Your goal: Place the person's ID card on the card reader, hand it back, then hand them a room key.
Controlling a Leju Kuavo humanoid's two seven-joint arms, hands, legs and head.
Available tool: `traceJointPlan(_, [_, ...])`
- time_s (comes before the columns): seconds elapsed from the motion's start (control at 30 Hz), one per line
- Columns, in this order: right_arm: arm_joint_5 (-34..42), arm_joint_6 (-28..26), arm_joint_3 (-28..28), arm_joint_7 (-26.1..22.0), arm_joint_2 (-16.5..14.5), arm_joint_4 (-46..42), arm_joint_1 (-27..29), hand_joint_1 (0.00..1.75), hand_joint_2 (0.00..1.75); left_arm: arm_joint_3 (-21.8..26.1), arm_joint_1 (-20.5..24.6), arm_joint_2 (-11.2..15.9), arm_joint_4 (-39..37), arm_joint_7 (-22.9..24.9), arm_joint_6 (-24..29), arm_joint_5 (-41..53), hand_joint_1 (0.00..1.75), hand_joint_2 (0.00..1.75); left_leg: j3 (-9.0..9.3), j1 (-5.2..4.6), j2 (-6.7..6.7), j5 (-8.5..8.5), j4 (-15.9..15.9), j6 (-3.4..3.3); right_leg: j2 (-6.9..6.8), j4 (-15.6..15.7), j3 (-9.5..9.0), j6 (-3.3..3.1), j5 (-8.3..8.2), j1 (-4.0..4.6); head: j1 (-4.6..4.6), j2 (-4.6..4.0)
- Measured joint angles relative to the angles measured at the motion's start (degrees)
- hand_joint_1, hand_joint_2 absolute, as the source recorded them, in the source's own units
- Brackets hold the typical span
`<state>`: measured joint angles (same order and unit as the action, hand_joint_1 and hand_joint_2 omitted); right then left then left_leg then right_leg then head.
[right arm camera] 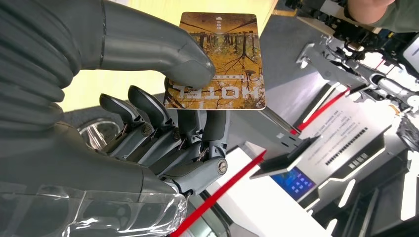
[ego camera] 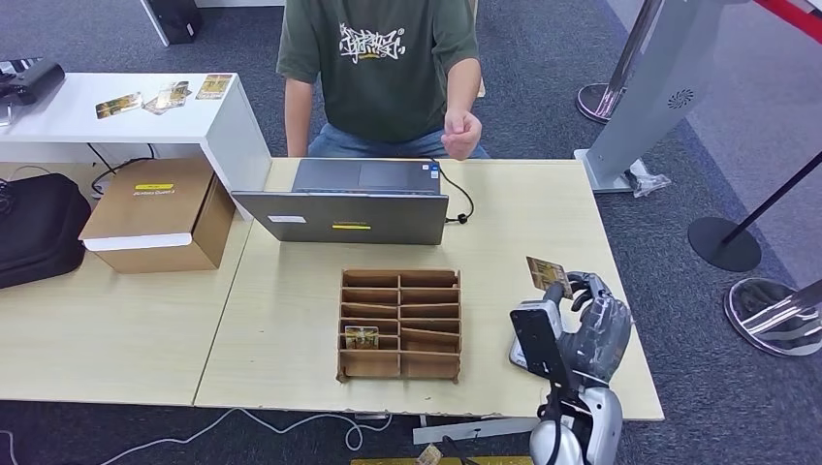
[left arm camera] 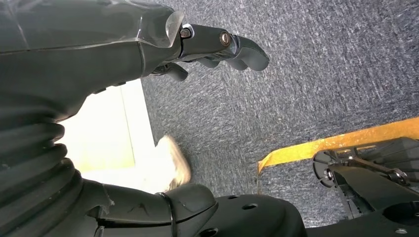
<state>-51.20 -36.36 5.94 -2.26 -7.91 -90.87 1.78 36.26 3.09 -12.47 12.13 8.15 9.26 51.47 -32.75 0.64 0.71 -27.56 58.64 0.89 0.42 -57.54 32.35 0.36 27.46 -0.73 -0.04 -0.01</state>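
Grey-blue carpet surrounds a pale wood-grain table, with a second matching table butted against its left side. Near the front of the main table stands a brown wooden slotted card rack with two columns of compartments; one yellow-toned card lies in a lower slot of the left column. Behind the rack sits an open grey laptop, its lid back facing the robot. A person in a dark green printed T-shirt sits behind the laptop, one hand raised in a loose fist above the far table edge. On the left table rest a brown cardboard box and a black bag; a white counter behind them carries a few loose cards. The right hand is raised over the right end of the main table, beside the rack, and pinches an autumn-forest printed hotel key card between thumb and fingers; in the right wrist view the word HOTEL reads inverted and the thumb covers part of the left edge. The card is clear of the table. The left hand hangs over the carpet with fingers open, holding nothing.
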Motion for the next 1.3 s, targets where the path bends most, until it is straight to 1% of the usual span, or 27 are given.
traceJointPlan(0.13, [-3.9, -0.3, -0.2, 0.1, 0.0, 0.5, -2.2, 1.75, 1.75, 0.0, 0.0, 0.0, 0.0, -0.2, 0.0, 0.9, 0.00, 1.75, 0.01, 0.00, -0.02, 0.01, 0.0, 0.00, 0.02, 0.0, 0.00, 0.00, -0.01, 0.00, 0.01, 0.01])
traceJointPlan(0.43, [-11.8, -2.3, -0.1, 0.4, 1.0, 4.9, -10.4, 1.75, 1.75, 0.0, 0.2, 0.0, 0.0, -0.3, -0.2, 2.4, 0.00, 1.75, 0.01, 0.00, -0.01, 0.04, 0.0, 0.04, 0.03, 0.0, -0.01, -0.02, -0.04, 0.00, 0.00, 0.00])
traceJointPlan(0.57, [-16.6, -2.7, 1.0, 1.8, 1.7, 8.4, -14.6, 1.75, 1.75, 0.0, 0.3, 0.0, 0.0, -0.3, -0.4, 3.1, 0.00, 1.75, 0.01, 0.00, -0.01, 0.04, 0.0, 0.04, 0.04, 0.0, 0.00, -0.02, -0.05, 0.00, 0.00, 0.00])
traceJointPlan(0.7, [-20.3, -2.3, 2.8, 3.6, 2.2, 13.1, -20.1, 1.75, 1.75, 0.0, 0.5, 0.0, 0.0, -0.3, -0.7, 3.7, 0.00, 1.75, 0.02, 0.00, -0.01, 0.06, 0.0, 0.05, 0.04, 0.0, 0.00, -0.07, -0.08, 0.00, 0.01, 0.00])
traceJointPlan(1.1, [-22.4, -2.1, 8.0, 5.0, 2.2, 30.8, -37.1, 1.75, 1.75, 0.0, 0.9, 0.0, 0.0, 0.3, -1.4, 4.3, 0.00, 1.75, 0.01, 0.00, 0.01, 0.11, 0.0, 0.07, 0.03, -0.1, 0.01, -0.06, -0.13, 0.00, 0.00, 0.01])
traceJointPlan(1.3, [-23.1, -2.9, 9.4, 5.6, 1.2, 37.5, -42.6, 1.75, 1.75, 0.0, 1.3, 0.0, 0.0, 0.9, -1.9, 4.7, 0.00, 1.75, 0.01, 0.00, 0.02, 0.11, 0.0, 0.07, 0.02, -0.1, 0.01, -0.06, -0.13, 0.00, 0.00, 0.00])
